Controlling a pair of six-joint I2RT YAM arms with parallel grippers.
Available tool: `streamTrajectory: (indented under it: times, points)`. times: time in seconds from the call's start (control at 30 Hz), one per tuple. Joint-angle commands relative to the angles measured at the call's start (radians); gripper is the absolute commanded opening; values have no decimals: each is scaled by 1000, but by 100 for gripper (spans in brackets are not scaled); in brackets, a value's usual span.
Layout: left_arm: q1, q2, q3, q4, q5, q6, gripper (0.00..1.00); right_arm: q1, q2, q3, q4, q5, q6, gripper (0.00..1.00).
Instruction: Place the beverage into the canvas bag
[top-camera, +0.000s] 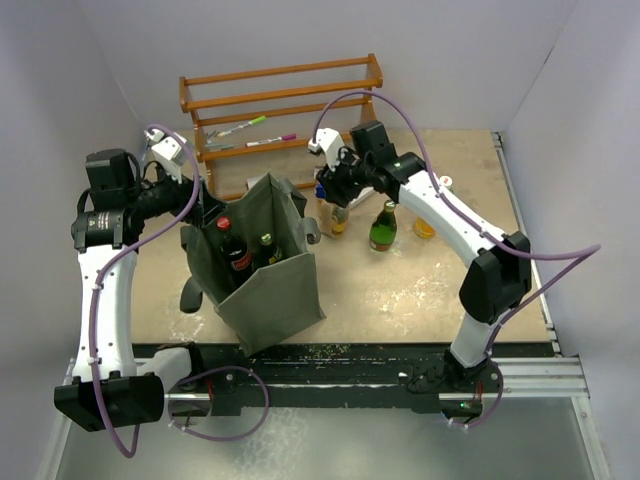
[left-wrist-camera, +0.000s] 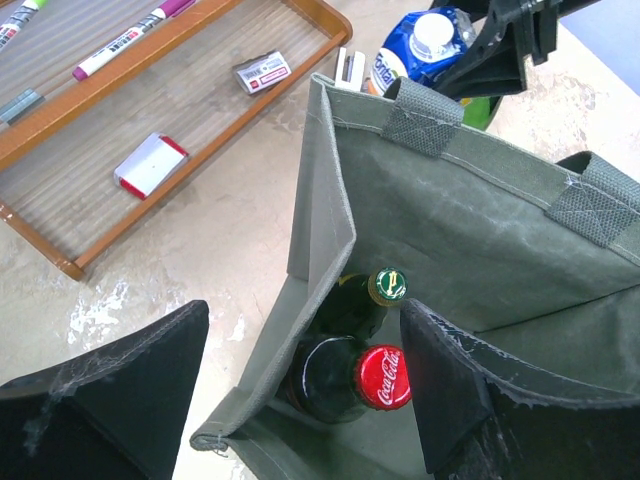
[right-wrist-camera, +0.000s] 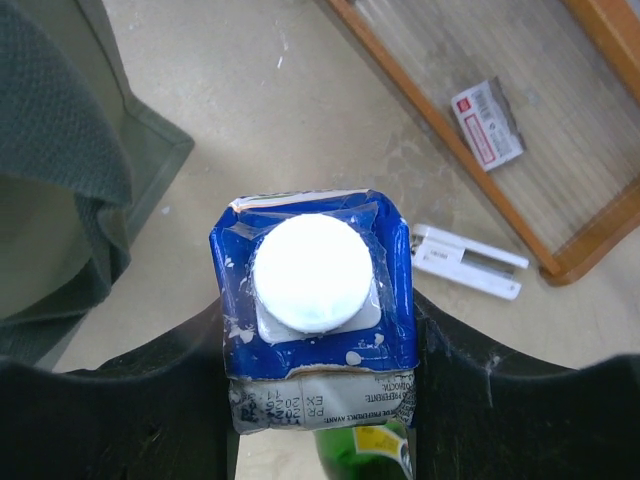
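R tool pinching blue carton by its sides, just right of canvas bag. L tool spread, straddling bag's left wall. Cola bottle & green bottle inside.

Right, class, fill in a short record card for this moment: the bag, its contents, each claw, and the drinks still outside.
Bag: canvas bag, upright, mouth open
Inside: red-capped cola bottle and gold-capped bottle, both upright
Left claw: open, one finger outside the bag's side wall, one inside
Right claw: closed on blue carton, white cap up, outside the bag
On table: green bottle, amber drink
Behind: wooden rack
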Motion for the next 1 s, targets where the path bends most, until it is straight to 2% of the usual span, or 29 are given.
streamTrajectory:
  times: [0.0,0.3,0.57,0.77,0.97]
  points:
    - [-7,-18,-13,47,26,5,81,-7,-178,79,43,-24,-4,29]
    - [-7,-18,-7,46,22,5,81,-7,-310,113,10,-23,13,19]
    - [-7,-16,-3,46,13,9,82,-7,-420,195,-15,-33,44,6]
    - [-7,-10,-4,47,-3,12,82,-4,-436,326,-31,-153,91,1]
    - [-7,-7,-9,52,-9,5,82,6,-393,522,-47,-210,126,0]
